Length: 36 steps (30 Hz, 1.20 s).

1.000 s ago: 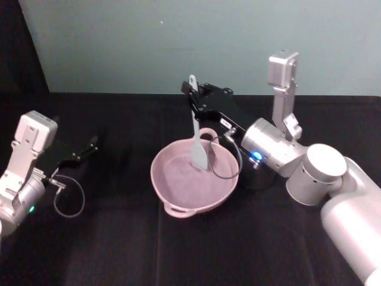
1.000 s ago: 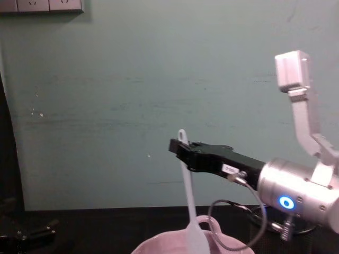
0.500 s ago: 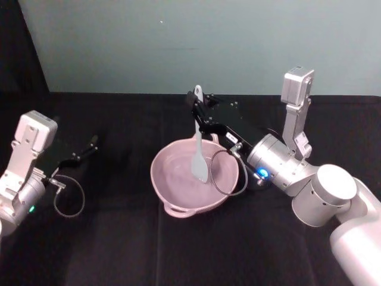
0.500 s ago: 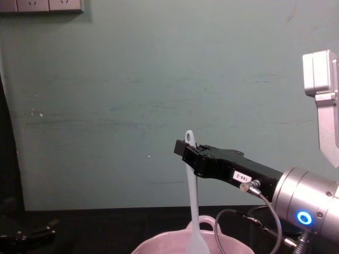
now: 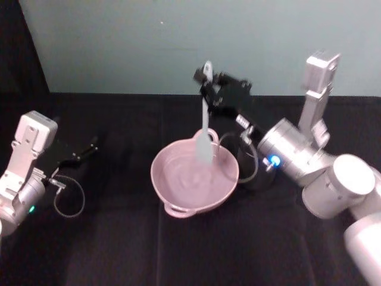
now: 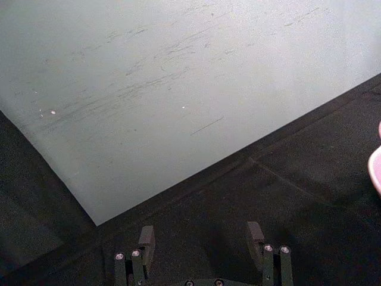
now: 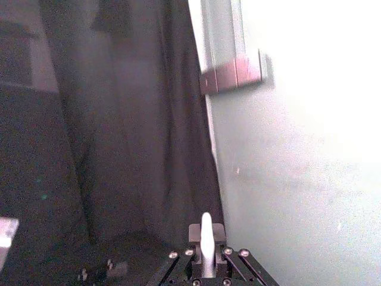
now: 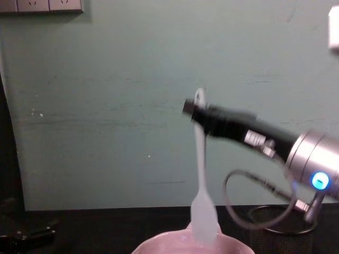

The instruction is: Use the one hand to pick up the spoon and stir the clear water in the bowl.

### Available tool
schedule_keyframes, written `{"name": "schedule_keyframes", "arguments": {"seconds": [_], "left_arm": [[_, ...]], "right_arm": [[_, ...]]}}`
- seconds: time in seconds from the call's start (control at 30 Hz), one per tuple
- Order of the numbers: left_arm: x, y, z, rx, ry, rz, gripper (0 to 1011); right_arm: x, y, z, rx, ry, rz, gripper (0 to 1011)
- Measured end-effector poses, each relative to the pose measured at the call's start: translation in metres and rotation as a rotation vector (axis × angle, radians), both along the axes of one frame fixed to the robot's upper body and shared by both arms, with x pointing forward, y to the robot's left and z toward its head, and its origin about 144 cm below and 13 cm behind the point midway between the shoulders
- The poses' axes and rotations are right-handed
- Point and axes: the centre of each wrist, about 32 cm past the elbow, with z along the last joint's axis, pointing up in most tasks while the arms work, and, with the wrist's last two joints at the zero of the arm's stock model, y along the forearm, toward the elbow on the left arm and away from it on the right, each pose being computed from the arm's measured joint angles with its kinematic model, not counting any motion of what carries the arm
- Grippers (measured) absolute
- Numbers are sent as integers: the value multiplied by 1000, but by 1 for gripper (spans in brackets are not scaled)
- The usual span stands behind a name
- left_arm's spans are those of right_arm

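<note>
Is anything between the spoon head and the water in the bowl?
Nothing visible. The right hand holds the spoon upright, its head hanging over the far side of the bowl with only air below. The left hand sits parked far to the left.

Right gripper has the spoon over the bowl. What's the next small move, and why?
Probably move the right gripper right, towards the black mesh holder: the spoon hangs upright, head near the bowl rim, seemingly clear of the water, so it can be put away. The left gripper rests open, aside.

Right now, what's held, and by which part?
Right gripper holds the slim white plastic spoon near its handle's top end. Left gripper is open, empty.
</note>
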Motion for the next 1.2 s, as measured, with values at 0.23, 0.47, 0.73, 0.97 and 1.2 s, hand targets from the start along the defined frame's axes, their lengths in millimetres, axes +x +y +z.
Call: {"name": "schedule_keyframes", "arguments": {"seconds": [0.23, 0.47, 0.73, 0.97, 1.2], "left_arm": [[0, 0, 0, 0, 0, 0, 1011], [0, 0, 0, 0, 0, 0, 1011], [0, 0, 0, 0, 0, 0, 1011], [0, 0, 0, 0, 0, 0, 1011], [0, 0, 0, 0, 0, 0, 1011]], "right_arm": [[-12, -23, 36, -10, -95, -63, 119], [-25, -50, 48, -19, -126, -139, 120], [-36, -73, 40, -24, -101, -215, 120], [-34, -85, 11, 9, -27, -258, 120], [-25, -87, -27, 118, 53, -248, 120]]}}
